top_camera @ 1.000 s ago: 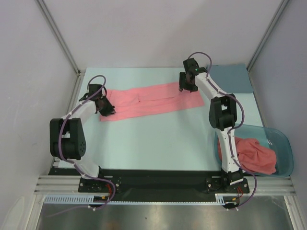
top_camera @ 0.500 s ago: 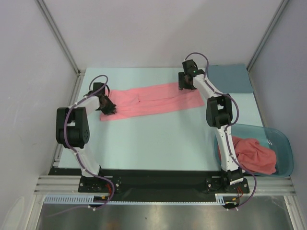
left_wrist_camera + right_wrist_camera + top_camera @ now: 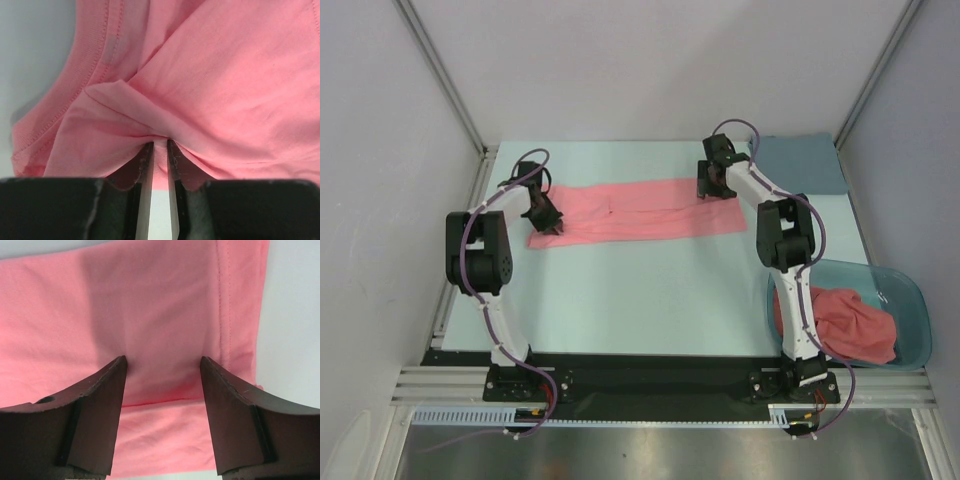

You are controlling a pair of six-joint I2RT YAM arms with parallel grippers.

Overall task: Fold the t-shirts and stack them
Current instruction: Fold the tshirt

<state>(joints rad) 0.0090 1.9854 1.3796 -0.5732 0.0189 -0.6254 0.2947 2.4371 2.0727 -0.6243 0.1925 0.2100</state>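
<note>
A salmon-pink t-shirt lies on the table as a long flat band running left to right. At its left end my left gripper is shut on it. The left wrist view shows the narrow jaws pinching a raised fold of the t-shirt at the left gripper's tips. My right gripper hangs over the band's right end. In the right wrist view this right gripper is open, its jaws wide apart above the flat t-shirt, holding nothing. A second pink t-shirt lies crumpled in the tub.
The teal plastic tub stands at the near right beside the right arm's base. A grey-blue cloth lies flat at the far right corner. The pale table is walled on the left, back and right.
The t-shirt band has swung from slanted to nearly level. The left gripper has barely moved its end. The right gripper has shifted slightly nearer, its jaws staying wide.
</note>
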